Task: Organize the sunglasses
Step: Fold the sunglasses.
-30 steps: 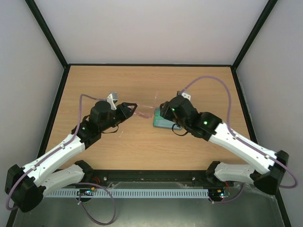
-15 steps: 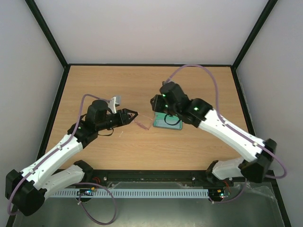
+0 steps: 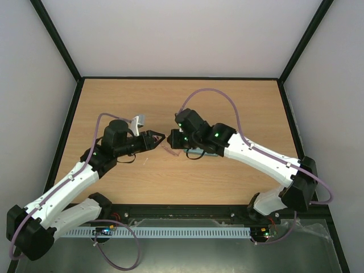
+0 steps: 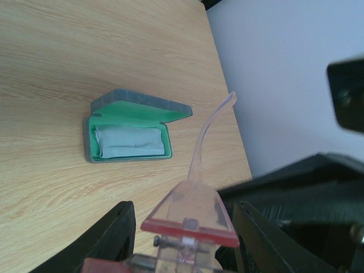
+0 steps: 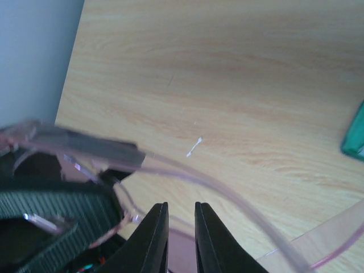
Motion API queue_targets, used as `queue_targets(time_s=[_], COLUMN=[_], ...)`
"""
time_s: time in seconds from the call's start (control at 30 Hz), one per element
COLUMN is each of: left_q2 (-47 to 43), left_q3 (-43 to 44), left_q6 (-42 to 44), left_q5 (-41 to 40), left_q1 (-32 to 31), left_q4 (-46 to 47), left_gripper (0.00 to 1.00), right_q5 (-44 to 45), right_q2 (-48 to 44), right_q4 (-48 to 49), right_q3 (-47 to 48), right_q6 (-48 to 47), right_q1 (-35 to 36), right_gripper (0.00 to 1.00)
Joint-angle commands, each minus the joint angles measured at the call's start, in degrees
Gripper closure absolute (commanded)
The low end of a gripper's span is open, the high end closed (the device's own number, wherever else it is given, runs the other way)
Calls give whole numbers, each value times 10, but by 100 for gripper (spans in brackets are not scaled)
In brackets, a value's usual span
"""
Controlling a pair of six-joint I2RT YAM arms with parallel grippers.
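Observation:
The sunglasses (image 4: pixel 192 207), pink-tinted with thin clear arms, sit between my left gripper's (image 4: pixel 183 207) fingers, one arm pointing up and away. In the top view the left gripper (image 3: pixel 157 138) holds them (image 3: pixel 169 149) above the table's middle. My right gripper (image 3: pixel 177 140) is right at the glasses from the other side. In the right wrist view its jaws (image 5: pixel 181 206) stand a narrow gap apart, with a glasses arm (image 5: pixel 227 193) curving just ahead of them. The blue-grey case (image 4: pixel 131 133) lies open, green-lined, with the light blue cloth (image 4: pixel 131 142) inside.
In the top view the case (image 3: pixel 199 152) is mostly hidden under the right arm. Its green edge (image 5: pixel 355 133) shows at the right of the right wrist view. A small white scrap (image 5: pixel 194 147) lies on the wooden table (image 3: pixel 239 108). Pale walls ring the table.
The right arm has swung left, off the case and up to the sunglasses. The left gripper has stayed nearly in place with the glasses.

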Motion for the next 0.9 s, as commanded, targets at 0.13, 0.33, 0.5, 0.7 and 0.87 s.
queue_targets(time_s=[0.13,0.33,0.5,0.7,0.87], left_q2=[-6,-12,-22,-35,-41], left_q3=[7,5,0,-15,-17], left_q6=[-3,2,10,8,4], left_q5=[11,17,14,32,47], left_q1=[7,9,13,17,16], left_q4=[24,15,-6,-2,9], left_gripper=[56,56,55,55,55], right_q5=[-28,49,85,72,52], right_q2=[2,-21,-37,-43,4], right_q4=[38,-1,-39,-45,-32], right_q3=[-32,-7,25,22,39], right_q6=[25,25,15,1,-16], right_q1=[45,45,30,-15,-22], right_gripper=[84,83,83,83,83])
